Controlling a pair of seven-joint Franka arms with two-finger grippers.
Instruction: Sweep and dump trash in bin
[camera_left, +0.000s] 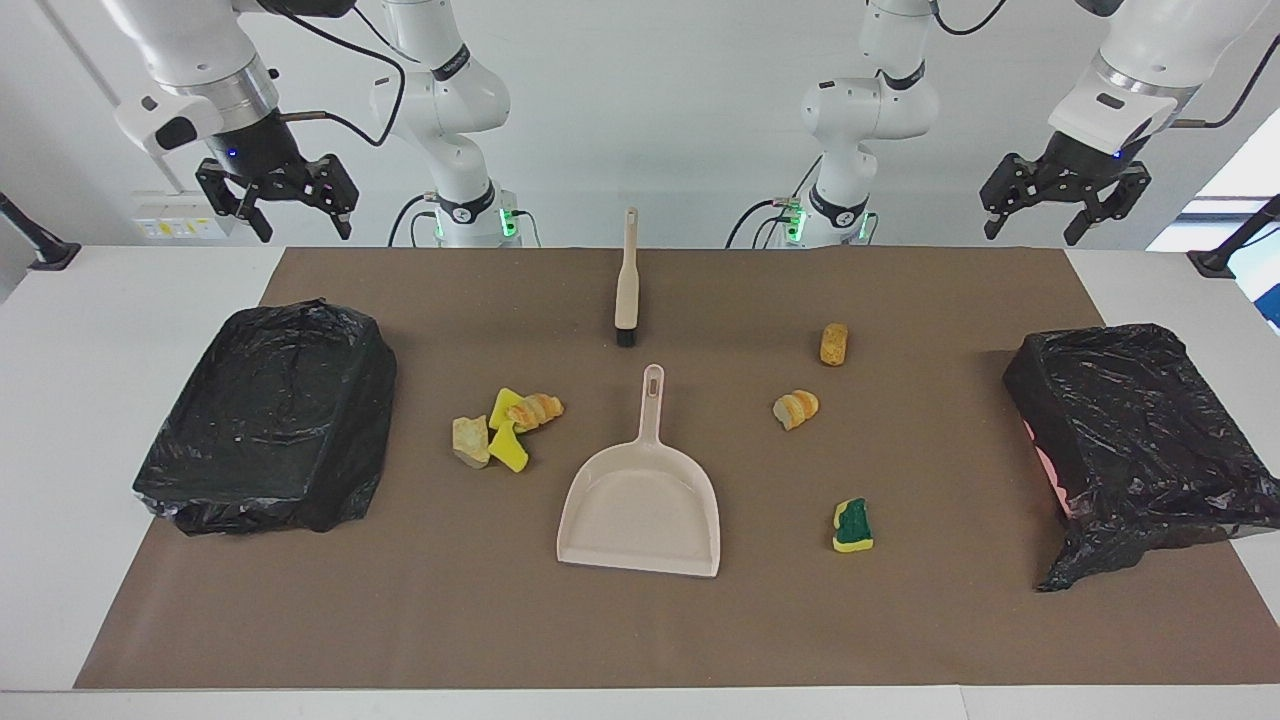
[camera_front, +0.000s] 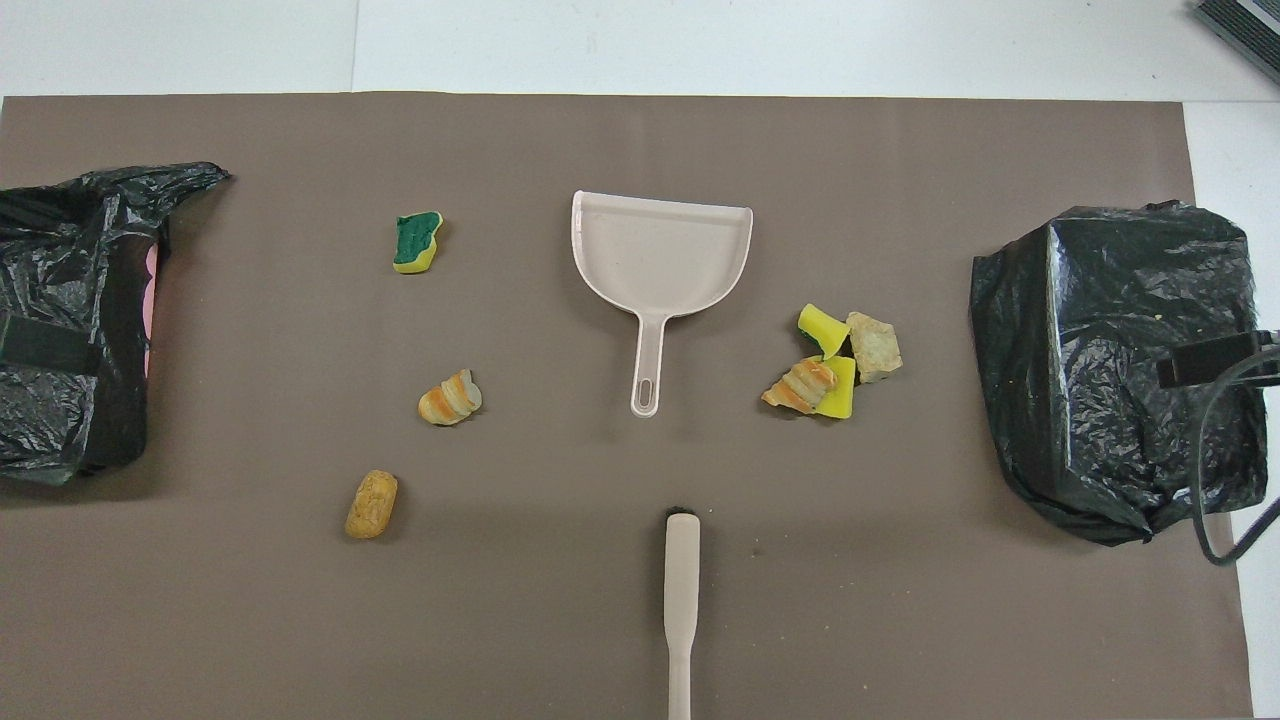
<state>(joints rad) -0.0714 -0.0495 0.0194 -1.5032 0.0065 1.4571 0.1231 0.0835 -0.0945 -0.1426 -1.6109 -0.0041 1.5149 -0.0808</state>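
- Facing view: a brown mat (camera_left: 640, 630) covered most of a white table (camera_left: 100, 400).
- A beige dustpan (camera_left: 640, 510) lay flat at the mat's middle, its handle pointing toward the robots.
- A beige brush (camera_left: 627, 280) lay nearer to the robots than the dustpan, bristles toward the pan, apart from it.
- The trash was scattered on the mat: a cluster of scraps (camera_left: 505, 425), yellow sponge bits, a striped bread-like chunk and a tan piece, touching one another beside the dustpan toward the right arm's end.
- Toward the left arm's end lay a striped chunk (camera_left: 796, 408), an orange-tan chunk (camera_left: 834, 343) nearer to the robots, and a green-topped yellow sponge piece (camera_left: 852, 526) farther from them, all well apart.
- A black-bagged bin (camera_left: 275, 415) sat at the right arm's end; a second bagged bin (camera_left: 1130, 440) sat tilted at the left arm's end.
- The right gripper (camera_left: 293, 215) hung in the air at its own end of the table, jaws released, grasping nothing.
- The left gripper (camera_left: 1060, 215) hung likewise at the other end, jaws released and empty; both arms waited.
- Overhead view: the dustpan (camera_front: 662, 250), brush (camera_front: 682, 600) and scrap cluster (camera_front: 835, 360) showed in the same layout, half a turn round.
- Both grippers showed here only in part, at the side edges.
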